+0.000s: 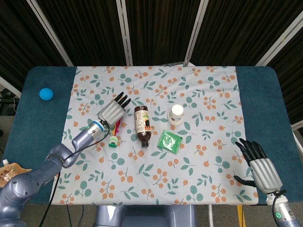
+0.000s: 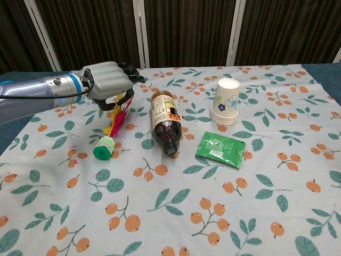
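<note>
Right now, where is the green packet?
The green packet lies flat on the flowery tablecloth near the middle of both views, just right of the lying brown bottle and in front of the upside-down paper cup.

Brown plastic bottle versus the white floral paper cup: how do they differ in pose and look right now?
The brown plastic bottle lies on its side, while the white floral paper cup stands upside down. The bottle is dark with a printed label; the cup is pale with small flower prints. The bottle lies next to the feathered shuttlecock under the left hand; the cup stands farther from that hand. Both rest on the patterned tablecloth, untouched by either hand.
</note>
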Robot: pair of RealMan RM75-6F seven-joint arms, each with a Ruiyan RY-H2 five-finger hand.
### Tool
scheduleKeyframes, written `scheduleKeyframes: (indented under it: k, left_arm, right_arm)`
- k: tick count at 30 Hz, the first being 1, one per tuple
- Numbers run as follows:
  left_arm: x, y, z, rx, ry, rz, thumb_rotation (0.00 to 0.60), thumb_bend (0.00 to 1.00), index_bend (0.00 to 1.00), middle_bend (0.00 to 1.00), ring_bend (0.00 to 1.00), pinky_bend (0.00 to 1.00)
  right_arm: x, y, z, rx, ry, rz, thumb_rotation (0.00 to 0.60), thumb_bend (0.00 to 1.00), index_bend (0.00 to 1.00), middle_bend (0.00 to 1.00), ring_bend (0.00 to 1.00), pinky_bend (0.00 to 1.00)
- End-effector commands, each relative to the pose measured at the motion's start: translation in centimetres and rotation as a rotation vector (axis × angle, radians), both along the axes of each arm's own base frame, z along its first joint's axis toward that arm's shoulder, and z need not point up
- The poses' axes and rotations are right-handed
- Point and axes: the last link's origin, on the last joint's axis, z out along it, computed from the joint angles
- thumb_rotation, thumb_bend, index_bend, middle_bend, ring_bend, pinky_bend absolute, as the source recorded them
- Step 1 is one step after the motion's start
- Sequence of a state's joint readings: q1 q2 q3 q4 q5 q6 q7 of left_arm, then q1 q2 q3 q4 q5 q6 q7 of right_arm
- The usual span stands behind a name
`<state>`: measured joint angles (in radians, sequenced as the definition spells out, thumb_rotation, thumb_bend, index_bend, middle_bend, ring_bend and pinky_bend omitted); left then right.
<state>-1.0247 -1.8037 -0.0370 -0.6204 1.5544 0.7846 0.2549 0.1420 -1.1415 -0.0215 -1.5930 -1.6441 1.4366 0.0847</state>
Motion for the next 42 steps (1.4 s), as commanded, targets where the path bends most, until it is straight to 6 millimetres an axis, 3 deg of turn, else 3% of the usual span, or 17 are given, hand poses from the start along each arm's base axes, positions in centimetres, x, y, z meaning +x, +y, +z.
scheduleKeyframes:
  k: [1,13,28,42]
  left_arm:
    - [0.2,0.0,0.5,0.006,-0.003,-0.019,0.600,0.57,0.61,0.06,0.00,0.00]
    - [1.5,-2.0,5.3,0.020,-0.059,-0.137,0.600,0.58,0.61,0.06,0.00,0.00]
    - [3.2,-7.8,10.7,0.029,-0.154,-0.243,0.600,0.58,0.62,0.08,0.00,0.00]
    - [2.9,-9.9,12.0,0.021,-0.194,-0.251,0.600,0.58,0.63,0.09,0.00,0.00]
  right_arm:
    - [0.0,0.0,0.0,0.000,0.000,0.001,0.600,0.04,0.00,0.00,0.00,0.00]
    - [0.1,0.0,-0.1,-0.001,0.005,0.014,0.600,0.04,0.00,0.00,0.00,0.00]
    - [0.3,0.2,-0.2,-0.016,0.025,0.050,0.600,0.04,0.00,0.00,0.00,0.00]
    - [0.3,0.2,-0.2,-0.020,0.035,0.058,0.600,0.04,0.00,0.00,0.00,0.00]
